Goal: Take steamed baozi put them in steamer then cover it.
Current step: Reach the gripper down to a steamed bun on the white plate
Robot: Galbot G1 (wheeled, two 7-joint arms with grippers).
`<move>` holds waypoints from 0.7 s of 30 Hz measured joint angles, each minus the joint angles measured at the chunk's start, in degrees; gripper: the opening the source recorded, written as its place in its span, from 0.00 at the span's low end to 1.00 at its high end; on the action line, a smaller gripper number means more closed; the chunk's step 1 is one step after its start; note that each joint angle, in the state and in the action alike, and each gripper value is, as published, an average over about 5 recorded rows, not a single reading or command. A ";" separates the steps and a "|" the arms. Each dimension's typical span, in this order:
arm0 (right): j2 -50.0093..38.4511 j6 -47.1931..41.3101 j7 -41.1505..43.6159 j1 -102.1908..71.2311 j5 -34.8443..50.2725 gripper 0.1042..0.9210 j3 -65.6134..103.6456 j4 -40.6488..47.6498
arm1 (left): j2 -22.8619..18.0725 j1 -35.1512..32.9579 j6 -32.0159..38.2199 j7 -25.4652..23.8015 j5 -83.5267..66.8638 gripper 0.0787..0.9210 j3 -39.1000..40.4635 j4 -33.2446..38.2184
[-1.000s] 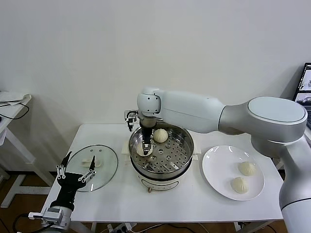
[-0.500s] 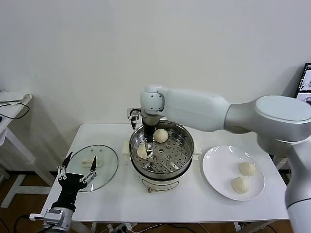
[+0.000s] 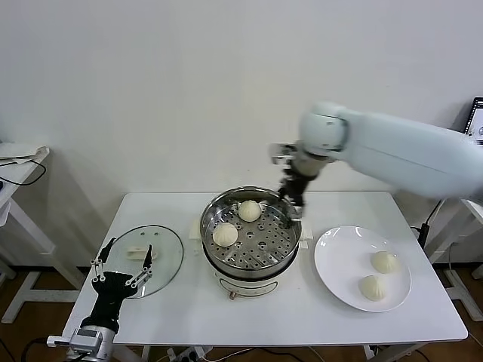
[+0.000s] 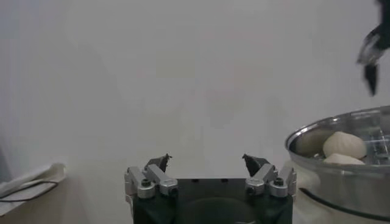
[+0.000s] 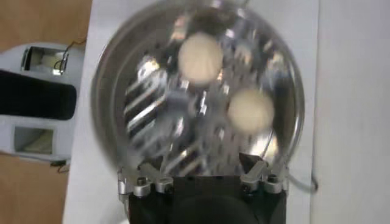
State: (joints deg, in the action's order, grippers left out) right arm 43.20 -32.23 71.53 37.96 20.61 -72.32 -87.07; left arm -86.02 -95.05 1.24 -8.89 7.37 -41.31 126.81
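Two steamed baozi (image 3: 226, 234) sit pleats-up on the perforated tray inside the steamer (image 3: 250, 268), and two more (image 3: 385, 262) lie on the white plate (image 3: 336, 264) to its right. The cover (image 3: 167, 249) lies flat left of the steamer, its white handle's long axis running left to right. The right gripper (image 3: 290, 205) hangs released and empty above the steamer's right rim; the left gripper (image 3: 119, 265), spread wide, idles near the cover's front edge.

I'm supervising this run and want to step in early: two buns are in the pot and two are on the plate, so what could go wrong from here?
1. The right gripper, open and empty, hangs just above the steamer rim; swinging toward the plate it might clip that rim.
2. The remaining baozi and its neighbour lie close together, so grasping one may nudge the other.
3. The cover lies near the table edge by the open left gripper; a poor grasp could drop it.
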 measured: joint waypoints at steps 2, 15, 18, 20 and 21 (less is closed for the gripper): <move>-3.93 1.60 0.89 -1.12 -1.80 0.88 0.48 -1.39 | -0.03 -0.22 0.00 0.08 0.12 0.88 0.16 0.26; -18.13 11.00 3.62 -21.13 -15.58 0.88 13.82 -2.94 | -0.28 -1.02 0.15 0.28 0.81 0.88 0.88 0.50; -18.79 12.34 3.60 -26.44 -18.62 0.88 17.86 -1.88 | -0.37 -0.88 0.17 0.35 0.94 0.88 1.05 0.43; -18.87 13.08 3.56 -29.65 -20.48 0.88 20.46 -0.99 | -0.44 -0.78 0.21 0.37 1.06 0.88 1.15 0.29; -18.82 13.40 3.53 -31.11 -21.34 0.88 21.66 -0.52 | -0.48 -0.75 0.23 0.38 1.12 0.88 1.19 0.21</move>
State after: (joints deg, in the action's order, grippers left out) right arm 24.38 -18.83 75.06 6.85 -0.74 -50.67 -87.60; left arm -86.49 -95.79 1.47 -8.51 8.49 -40.12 127.02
